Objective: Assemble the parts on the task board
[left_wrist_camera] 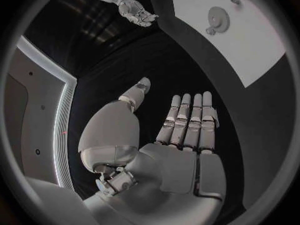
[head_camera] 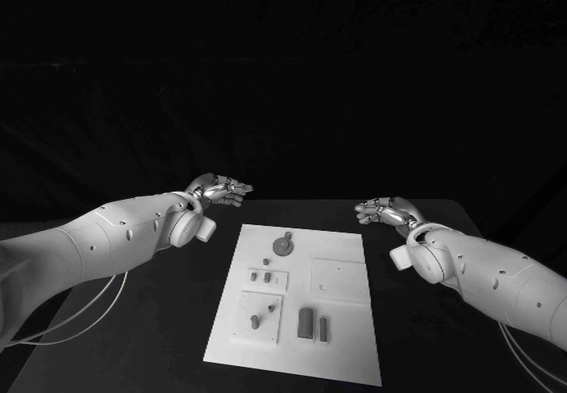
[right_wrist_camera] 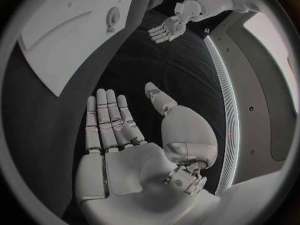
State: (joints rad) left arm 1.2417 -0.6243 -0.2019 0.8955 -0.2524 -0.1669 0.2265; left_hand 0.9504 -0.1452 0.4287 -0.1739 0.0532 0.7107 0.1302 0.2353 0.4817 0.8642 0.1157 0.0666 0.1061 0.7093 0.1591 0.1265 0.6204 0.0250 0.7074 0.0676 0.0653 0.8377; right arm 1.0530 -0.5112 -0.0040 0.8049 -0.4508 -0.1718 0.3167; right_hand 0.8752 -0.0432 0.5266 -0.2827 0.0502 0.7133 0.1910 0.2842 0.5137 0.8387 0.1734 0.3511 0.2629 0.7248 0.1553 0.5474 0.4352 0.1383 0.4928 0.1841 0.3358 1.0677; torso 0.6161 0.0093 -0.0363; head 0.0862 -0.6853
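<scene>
- The flat white rectangular task board (head_camera: 342,327) lies mid-table, with small grey parts on it: a round gear-like disc (head_camera: 283,243) at its far end, upright pegs (head_camera: 306,323) at its near end.
- My left hand (head_camera: 217,191) hovers beyond the board's far-left corner, fingers apart, holding nothing.
- My right hand (head_camera: 387,212) hovers off the far-right corner, equally empty.
- I judge the parts light, rigid and smooth; I'd pinch them by their edges.

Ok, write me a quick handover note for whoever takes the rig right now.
Left hand: open, holding nothing, above the table past the board's far left corner.
Right hand: open, empty, off the board's far right corner.
Board: mid-table between the arms. A gear lies near its far edge; smaller parts sit mid-board, two upright blocks nearer the robot.
Done: no sign that assembly has begun.
Left: pick up and fit the parts.
</scene>
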